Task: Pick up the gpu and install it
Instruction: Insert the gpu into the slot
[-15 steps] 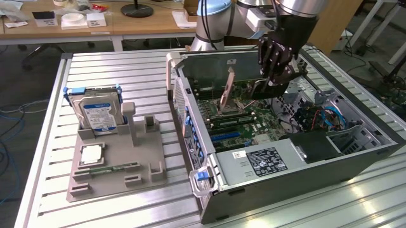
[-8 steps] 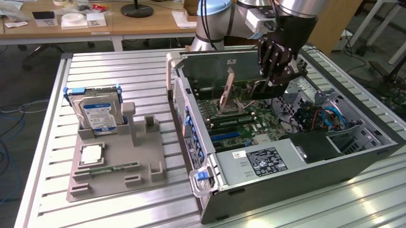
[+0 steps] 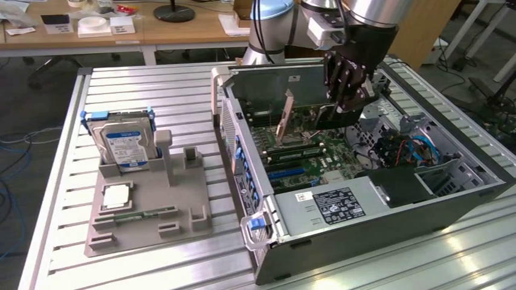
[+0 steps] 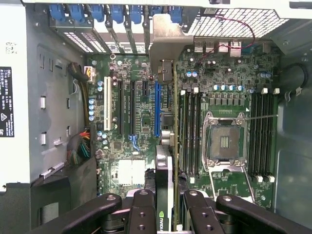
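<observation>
Green motherboard (image 4: 114,146) beneath, my gripper (image 3: 352,106) clamps the gpu (image 4: 164,170) edge-on; slight misalignment with the blue slot (image 4: 157,107) could bend contacts.

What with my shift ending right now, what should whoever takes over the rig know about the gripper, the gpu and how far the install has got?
Gripper: jaws shut on the gpu, which they grip edge-on.
Gpu: off the table, upright inside the open computer case, over the motherboard near the expansion slots.
Done: pickup; the card is in the case.
Left: seating it. I cannot tell whether it touches a slot yet.
</observation>
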`<control>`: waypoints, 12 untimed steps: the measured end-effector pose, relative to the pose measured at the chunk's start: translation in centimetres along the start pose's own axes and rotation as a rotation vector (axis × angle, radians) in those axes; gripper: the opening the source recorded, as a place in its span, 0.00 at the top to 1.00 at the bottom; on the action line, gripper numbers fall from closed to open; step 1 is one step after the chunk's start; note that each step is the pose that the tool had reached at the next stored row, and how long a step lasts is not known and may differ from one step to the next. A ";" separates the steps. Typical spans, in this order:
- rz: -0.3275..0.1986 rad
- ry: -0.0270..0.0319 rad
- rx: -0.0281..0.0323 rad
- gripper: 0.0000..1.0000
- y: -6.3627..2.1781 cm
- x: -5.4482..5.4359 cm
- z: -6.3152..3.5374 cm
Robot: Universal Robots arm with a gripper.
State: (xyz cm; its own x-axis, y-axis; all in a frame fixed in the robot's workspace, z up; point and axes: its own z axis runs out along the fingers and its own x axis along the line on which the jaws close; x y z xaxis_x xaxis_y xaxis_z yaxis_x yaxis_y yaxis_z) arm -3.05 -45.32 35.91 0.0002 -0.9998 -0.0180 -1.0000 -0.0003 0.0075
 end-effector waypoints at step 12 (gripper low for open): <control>0.000 0.0000 0.0001 0.73 0.33 0.0 0.96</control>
State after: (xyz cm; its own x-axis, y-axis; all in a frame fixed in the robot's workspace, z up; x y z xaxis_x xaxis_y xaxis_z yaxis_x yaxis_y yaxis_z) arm -3.38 -45.32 34.94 0.0002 -0.9998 -0.0180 -1.0000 -0.0004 0.0074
